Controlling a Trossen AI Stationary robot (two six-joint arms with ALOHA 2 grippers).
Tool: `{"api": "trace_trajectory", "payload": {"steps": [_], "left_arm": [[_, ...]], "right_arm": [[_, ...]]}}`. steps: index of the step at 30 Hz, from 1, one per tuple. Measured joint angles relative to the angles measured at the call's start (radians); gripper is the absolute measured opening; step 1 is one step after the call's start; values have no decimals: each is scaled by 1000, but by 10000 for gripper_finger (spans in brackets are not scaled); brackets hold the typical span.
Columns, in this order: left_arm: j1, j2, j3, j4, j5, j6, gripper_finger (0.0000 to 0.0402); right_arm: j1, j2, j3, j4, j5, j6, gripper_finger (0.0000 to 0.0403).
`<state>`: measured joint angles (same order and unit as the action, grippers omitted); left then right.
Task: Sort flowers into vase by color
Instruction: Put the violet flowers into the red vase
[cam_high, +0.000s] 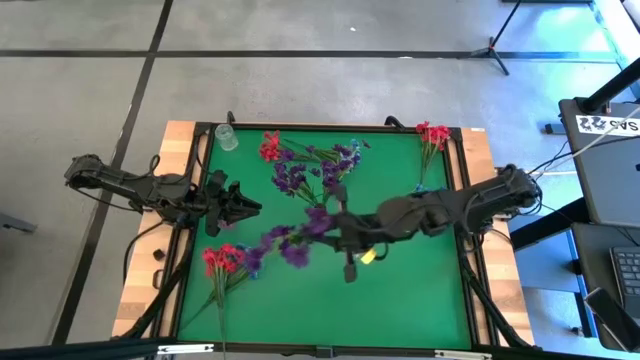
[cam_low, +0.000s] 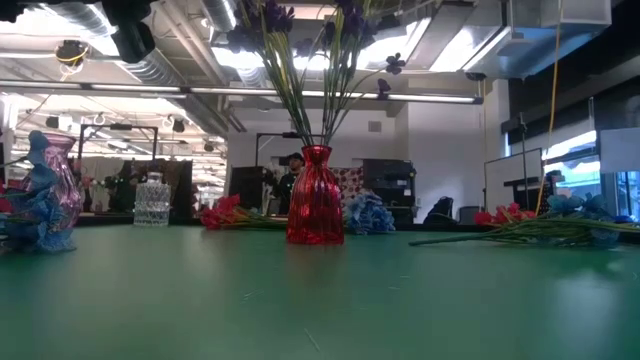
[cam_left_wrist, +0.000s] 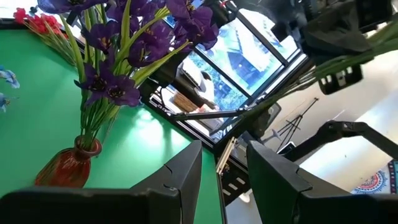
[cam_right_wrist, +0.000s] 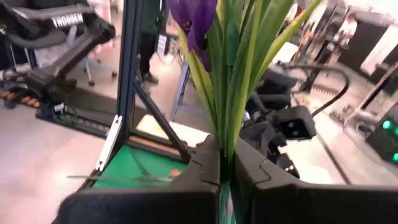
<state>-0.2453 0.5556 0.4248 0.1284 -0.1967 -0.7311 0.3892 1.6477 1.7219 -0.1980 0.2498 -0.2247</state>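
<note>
Overhead, the right hand (cam_high: 345, 232) grips a purple sprig (cam_high: 300, 240) mid-counter; the left hand (cam_high: 245, 205) waits unclenched nearby. Low down, a red vase (cam_low: 315, 197) holds purple flowers (cam_low: 300, 20). The right wrist view shows "THORSEN" lettering (cam_right_wrist: 67, 20).

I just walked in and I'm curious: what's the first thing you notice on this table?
The red vase mid-table, stuffed with purple flowers. The right gripper is shut on a purple sprig near it, while the left gripper waits open on the left. Red-pink flowers lie at the far right corner.
</note>
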Motion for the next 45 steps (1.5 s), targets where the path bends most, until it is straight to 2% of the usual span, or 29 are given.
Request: {"api": "trace_trajectory", "payload": {"steps": [8,12,15,18,22,25,33,37,41,45], "left_arm": [[4,0,0,-5,-5,0,124],[12,0,0,-11,-12,14,124],[12,0,0,-14,-12,61,124],[12,0,0,-13,-12,99,124],[11,0,0,-10,-12,143,124],[11,0,0,-10,-11,179,124],[9,0,0,-13,36,248,124],[9,0,0,-19,81,296,124],[9,1,0,-20,84,298,124],[9,-1,0,-21,85,323,124]], "right_arm": [[2,-194,-400,408,3,-65,7],[2,-232,-547,621,-55,-162,7],[-18,-234,-603,731,-137,-198,7],[-51,-230,-615,717,-230,-215,7],[-75,-223,-617,691,-296,-272,7],[-84,-223,-617,691,-296,-324,7],[-82,-222,-617,686,-256,-338,11],[-84,-182,-616,729,-264,-347,8],[-102,-119,-616,805,-272,-321,6],[-123,-80,-616,815,-196,-322,7]]}}
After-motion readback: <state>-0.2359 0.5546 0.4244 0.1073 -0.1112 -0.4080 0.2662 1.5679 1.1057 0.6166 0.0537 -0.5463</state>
